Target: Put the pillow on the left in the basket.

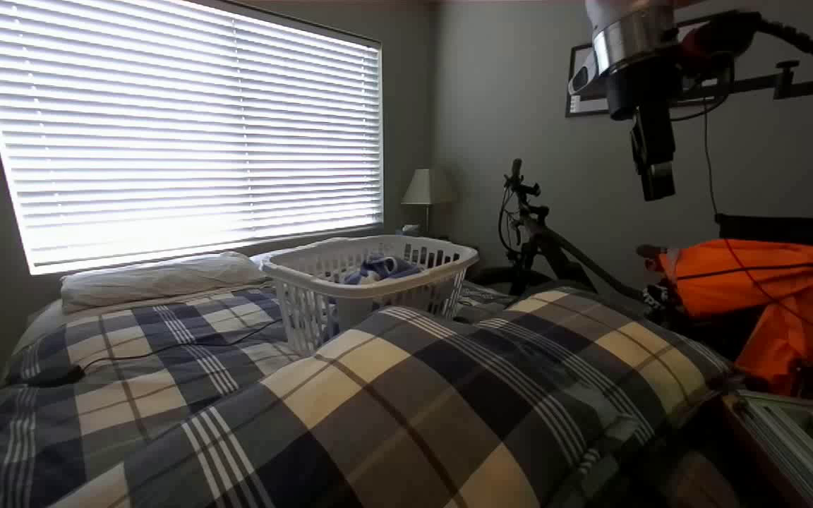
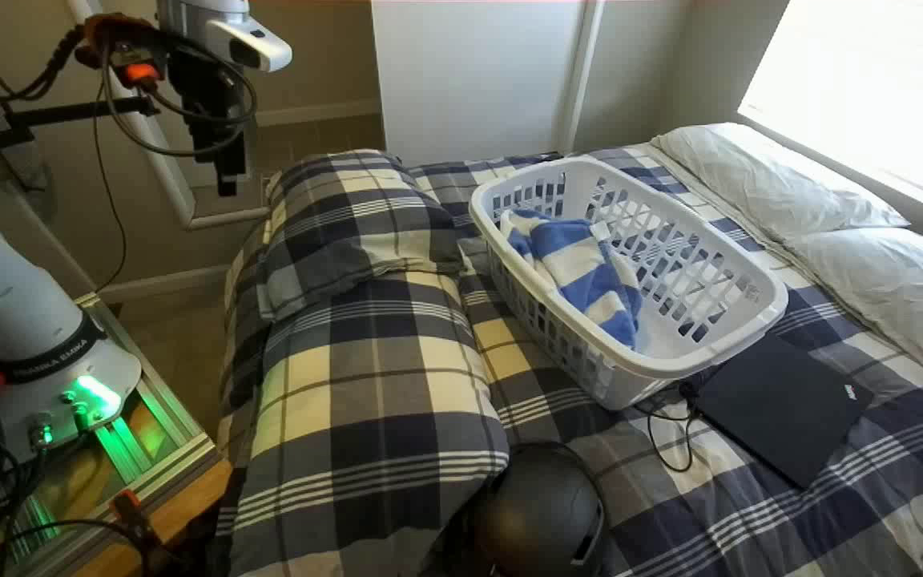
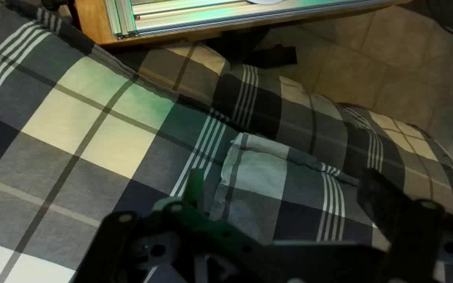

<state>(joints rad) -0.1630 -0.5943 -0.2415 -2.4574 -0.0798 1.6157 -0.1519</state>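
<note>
Nearest the lens in the wrist view, the Robotiq gripper (image 3: 283, 182) spans the bottom of the frame, its two black fingers spread wide and holding nothing. Seen between the fingers, right of centre, is a corner of the plaid pillow (image 3: 297, 196), navy, cream and tan, overlapping the edge of its plaid twin (image 3: 81, 145), which fills the left. In an exterior view the plaid pillow (image 2: 357, 216) sits left of top centre on the plaid comforter (image 2: 718, 513), just beside the laundry basket (image 2: 670, 365), with the plaid twin below it in the frame. White and lattice-sided, the laundry basket stands right of centre, a blue-and-white towel (image 2: 582, 264) inside it. By its lower right corner lies a closed black laptop (image 2: 782, 409); a black helmet (image 2: 546, 513) rests at bottom centre, just beside the plaid twin, and white pillows (image 2: 774, 180) line the upper right. In an exterior view the Robotiq gripper (image 1: 657, 185) hangs at the upper right, well above the plaid pillow; white blinds (image 1: 188, 134) glow at the upper left.
</note>
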